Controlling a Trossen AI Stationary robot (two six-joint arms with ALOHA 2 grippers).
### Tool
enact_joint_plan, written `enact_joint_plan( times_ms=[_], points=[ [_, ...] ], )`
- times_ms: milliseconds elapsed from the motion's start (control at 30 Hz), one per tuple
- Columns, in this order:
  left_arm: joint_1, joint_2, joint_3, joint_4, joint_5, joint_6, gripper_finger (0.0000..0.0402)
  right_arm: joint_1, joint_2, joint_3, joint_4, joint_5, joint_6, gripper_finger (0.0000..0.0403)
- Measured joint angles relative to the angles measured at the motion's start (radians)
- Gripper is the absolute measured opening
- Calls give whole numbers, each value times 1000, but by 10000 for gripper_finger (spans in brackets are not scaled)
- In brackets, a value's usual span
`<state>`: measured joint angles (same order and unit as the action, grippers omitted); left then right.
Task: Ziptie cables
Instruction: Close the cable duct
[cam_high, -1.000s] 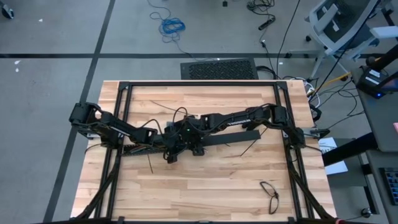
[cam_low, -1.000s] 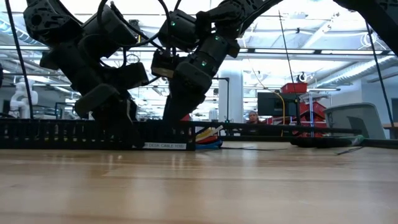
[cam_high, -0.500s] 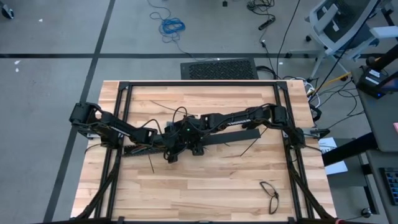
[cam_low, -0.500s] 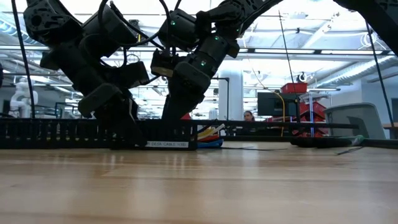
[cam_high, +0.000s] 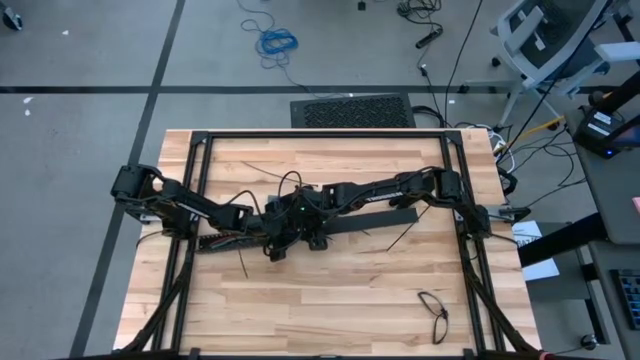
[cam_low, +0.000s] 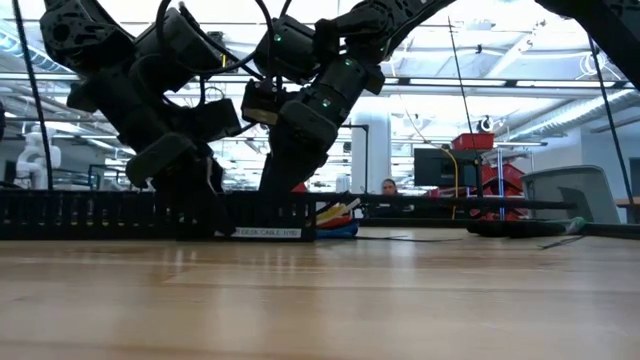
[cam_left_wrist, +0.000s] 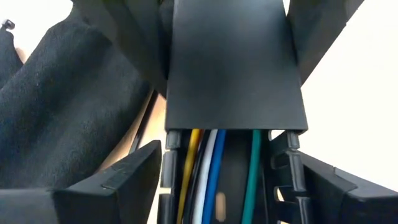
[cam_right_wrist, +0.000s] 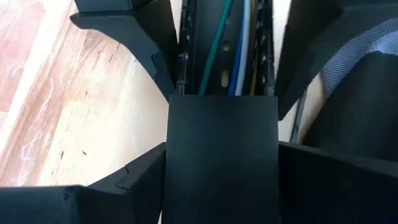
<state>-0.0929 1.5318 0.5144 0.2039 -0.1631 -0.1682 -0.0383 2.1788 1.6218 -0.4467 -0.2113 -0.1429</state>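
Left wrist view: we see the cables (cam_left_wrist: 208, 177) lying inside the slotted bar (cam_high: 345, 226) at mid-desk (cam_high: 330, 300). The left tool (cam_left_wrist: 217, 186) and right tool (cam_right_wrist: 221, 81) straddle it, fingers spread on either side.

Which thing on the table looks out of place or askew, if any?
A black cable lies alone in a loose loop near the table's front right corner, far from the slotted bar where the other cables run. Thin black strips lie scattered at odd angles.
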Motion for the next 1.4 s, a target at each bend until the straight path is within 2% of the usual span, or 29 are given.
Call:
enact_joint_plan(
  times_ms=[367,567,967,1267,1400],
  points=[
    [0,-2,1,-19,-2,0,341,2,0,-1,-4,-4,0,256],
    [0,-12,15,-39,0,48,343,2,8,-1,-5,-1,0,256],
    [0,-32,24,-74,25,43,343,1,20,2,-18,-4,0,256],
    [3,-167,31,-182,-25,43,343,1,26,0,-11,11,0,256],
    [-2,-185,31,-223,-29,41,343,1,26,0,-12,10,0,256]
  ],
)
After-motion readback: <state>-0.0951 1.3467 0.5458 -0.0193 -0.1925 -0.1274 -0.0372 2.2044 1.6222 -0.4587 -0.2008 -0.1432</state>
